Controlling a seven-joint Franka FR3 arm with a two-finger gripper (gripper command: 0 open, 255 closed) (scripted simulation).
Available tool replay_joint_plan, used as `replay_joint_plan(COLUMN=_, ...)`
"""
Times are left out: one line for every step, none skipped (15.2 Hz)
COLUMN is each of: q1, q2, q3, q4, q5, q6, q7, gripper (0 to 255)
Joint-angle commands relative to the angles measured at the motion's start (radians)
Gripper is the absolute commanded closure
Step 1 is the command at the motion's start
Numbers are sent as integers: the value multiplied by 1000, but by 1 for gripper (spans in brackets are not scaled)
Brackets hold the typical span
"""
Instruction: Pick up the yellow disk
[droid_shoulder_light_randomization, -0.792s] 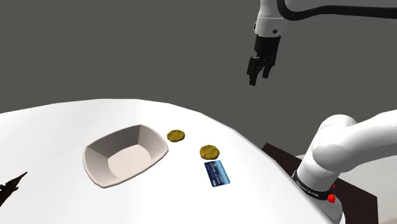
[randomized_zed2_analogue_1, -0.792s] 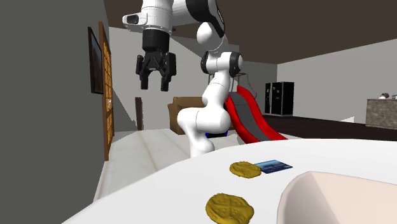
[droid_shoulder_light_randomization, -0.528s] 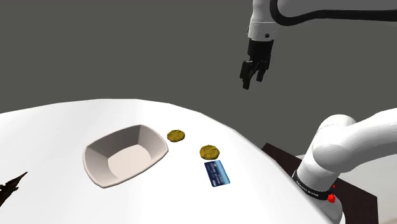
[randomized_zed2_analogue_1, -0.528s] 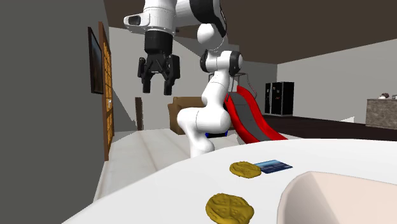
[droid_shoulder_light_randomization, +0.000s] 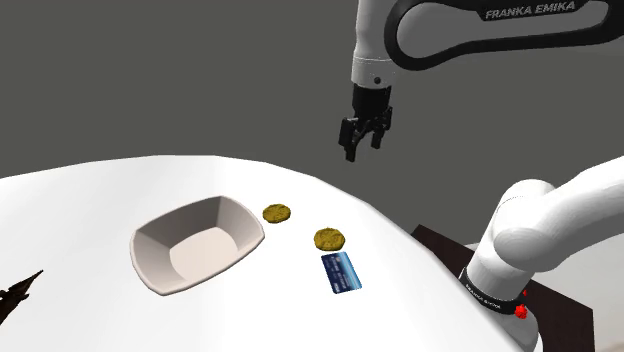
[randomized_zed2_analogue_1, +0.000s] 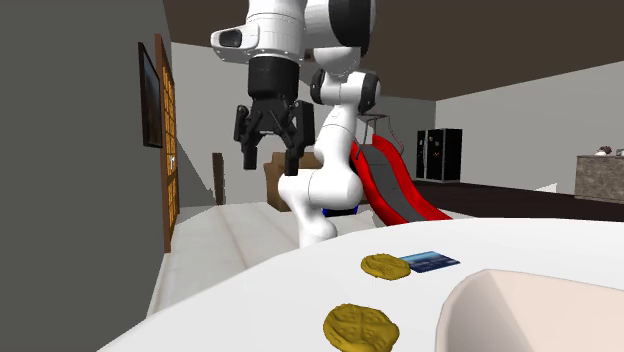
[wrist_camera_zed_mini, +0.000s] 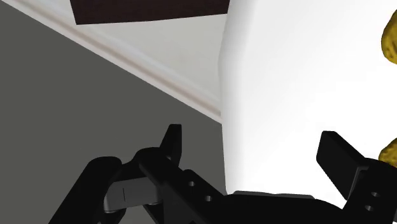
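Two mottled yellow-brown disks lie flat on the white table (droid_shoulder_light_randomization: 90, 200). One disk (droid_shoulder_light_randomization: 276, 213) (randomized_zed2_analogue_1: 360, 326) is beside the bowl. The other disk (droid_shoulder_light_randomization: 329, 239) (randomized_zed2_analogue_1: 385, 266) lies just behind the blue card. My gripper (droid_shoulder_light_randomization: 363, 148) (randomized_zed2_analogue_1: 272, 165) hangs open and empty high above the table's far edge, well above both disks. In the wrist view the black fingers (wrist_camera_zed_mini: 170, 143) stand apart over the table's rim, with parts of both disks (wrist_camera_zed_mini: 389, 35) (wrist_camera_zed_mini: 389, 151) showing beside the other finger.
A white-grey bowl (droid_shoulder_light_randomization: 195, 243) (randomized_zed2_analogue_1: 540, 310) sits mid-table. A blue card (droid_shoulder_light_randomization: 341, 272) (randomized_zed2_analogue_1: 432, 261) lies near the arm's base (droid_shoulder_light_randomization: 520, 250). A dark pointed object (droid_shoulder_light_randomization: 20, 290) pokes in at the shoulder view's lower left. A red slide (randomized_zed2_analogue_1: 395, 190) stands behind the arm.
The gripper has swung toward the shoulder view's left and dropped lower, closer to the table. It stays open. The disks, the card and the bowl have not moved.
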Motion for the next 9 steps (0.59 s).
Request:
replay_joint_plan(q1=4, q2=52, q3=39, q4=10, q5=17, q6=49, q7=45, gripper=0)
replay_joint_plan(q1=6, q2=78, q3=58, q4=17, q5=23, q6=69, q7=67, gripper=0)
replay_joint_plan(q1=7, q2=104, q3=77, q4=26, q5=28, q6=89, q7=89, gripper=0)
replay_joint_plan(q1=8, q2=131, q3=96, q4=36, q5=31, q6=109, q7=111, gripper=0)
replay_joint_plan(q1=8, q2=160, q3=115, q4=48, q5=34, q6=128, q7=134, gripper=0)
replay_joint_plan(q1=9, q2=189, q3=133, q4=61, q5=34, q6=147, q7=157, gripper=0)
replay_joint_plan(q1=9, q2=219, q3=152, q4=75, q5=33, q6=166, q7=180, gripper=0)
replay_joint_plan(q1=9, q2=250, q3=170, q4=90, q5=31, q6=184, q7=204, gripper=0)
replay_joint_plan(q1=8, q2=282, q3=189, q4=106, q5=26, q6=201, q7=228, gripper=0)
